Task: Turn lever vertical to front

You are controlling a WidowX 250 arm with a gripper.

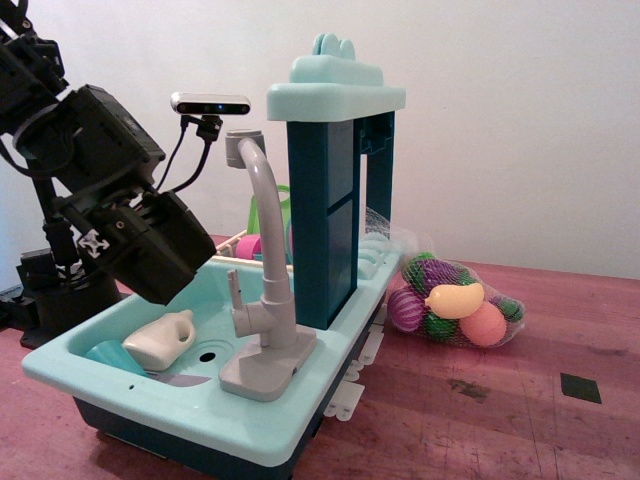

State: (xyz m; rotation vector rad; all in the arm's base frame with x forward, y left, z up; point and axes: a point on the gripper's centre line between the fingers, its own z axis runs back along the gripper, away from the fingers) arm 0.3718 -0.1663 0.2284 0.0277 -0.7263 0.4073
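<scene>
Nearest my camera is the toy sink [120, 405], its pale rim running across the foreground on the red wooden table [500, 400]. From my seat the gripper [165, 285] sits at the low end of the black arm, angled down over the basin, and I cannot tell whether its jaws are spread or closed; the fingertips are hidden by the arm's own housing. Just below it in the basin lie a cream bottle [160, 338] and a teal cup [112, 355]. To its right stands the grey faucet [262, 240], and the lever [234, 287] is the thin stick rising near-upright from the side of the faucet's lower body, apart from the gripper.

My worry is the bulky wrist clipping the spout or nudging the bottle on approach. The lever is slim, so I judge a slightly off-centre push could slip past it or drag the light sink sideways.
</scene>
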